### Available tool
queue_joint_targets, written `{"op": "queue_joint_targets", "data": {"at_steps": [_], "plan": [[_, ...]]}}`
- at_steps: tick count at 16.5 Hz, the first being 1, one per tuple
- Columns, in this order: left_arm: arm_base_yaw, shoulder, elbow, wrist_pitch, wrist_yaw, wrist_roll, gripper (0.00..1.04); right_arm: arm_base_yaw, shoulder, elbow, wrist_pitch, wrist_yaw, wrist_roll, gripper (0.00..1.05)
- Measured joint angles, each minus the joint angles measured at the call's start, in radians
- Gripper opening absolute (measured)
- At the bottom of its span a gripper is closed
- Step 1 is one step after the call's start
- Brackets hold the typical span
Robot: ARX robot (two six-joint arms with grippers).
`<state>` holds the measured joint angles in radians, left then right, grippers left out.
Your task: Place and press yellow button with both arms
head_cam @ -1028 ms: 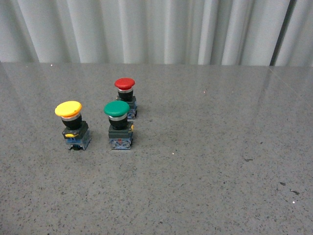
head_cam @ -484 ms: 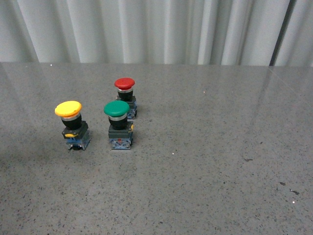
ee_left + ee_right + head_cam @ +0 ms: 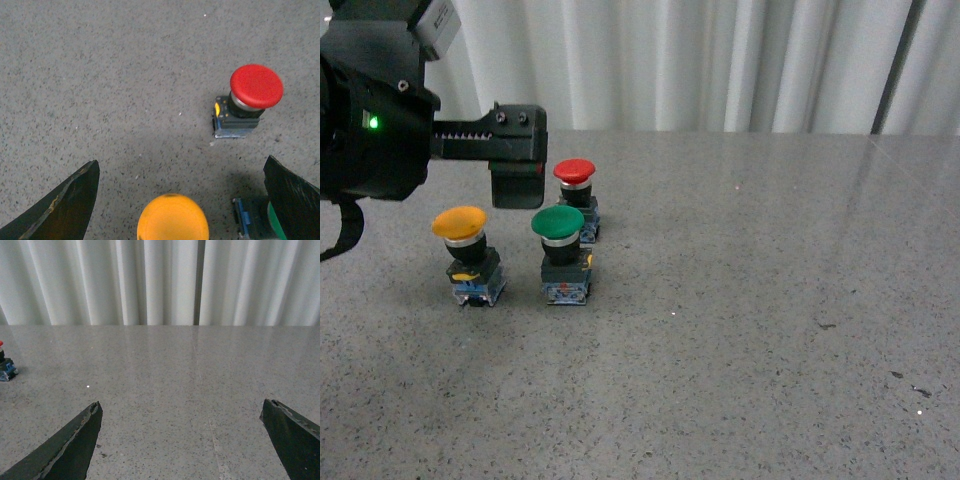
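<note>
My left gripper (image 3: 181,162) hangs wide open and empty. The yellow button (image 3: 172,217) stands upright below it, in line with the finger gap. My right gripper (image 3: 181,404) is wide open and empty.

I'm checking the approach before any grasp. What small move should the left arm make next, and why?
Probably lower the left gripper straight down over the yellow button: its jaws stand open, the yellow cap sits between them, and the front view shows it hovering higher than the cap.
</note>
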<state>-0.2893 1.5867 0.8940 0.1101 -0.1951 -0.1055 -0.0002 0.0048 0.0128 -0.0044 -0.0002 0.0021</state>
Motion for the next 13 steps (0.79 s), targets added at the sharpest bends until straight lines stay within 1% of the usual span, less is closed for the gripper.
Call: {"op": "queue_joint_targets", "data": {"at_steps": [3, 7, 8, 13], "plan": [[0.004, 0.0, -0.045, 0.021, -0.022, -0.003, 0.98, 0.0, 0.0, 0.0, 0.0, 0.0, 0.0, 0.98], [0.025, -0.001, -0.072, 0.029, -0.008, 0.0, 0.98, 0.0, 0.0, 0.0, 0.0, 0.0, 0.0, 0.98], [0.026, -0.001, -0.072, 0.029, -0.003, 0.001, 0.93, 0.0, 0.0, 0.0, 0.0, 0.0, 0.0, 0.98], [0.025, -0.001, -0.072, 0.018, -0.003, 0.008, 0.44, 0.0, 0.0, 0.0, 0.0, 0.0, 0.0, 0.98]]}}
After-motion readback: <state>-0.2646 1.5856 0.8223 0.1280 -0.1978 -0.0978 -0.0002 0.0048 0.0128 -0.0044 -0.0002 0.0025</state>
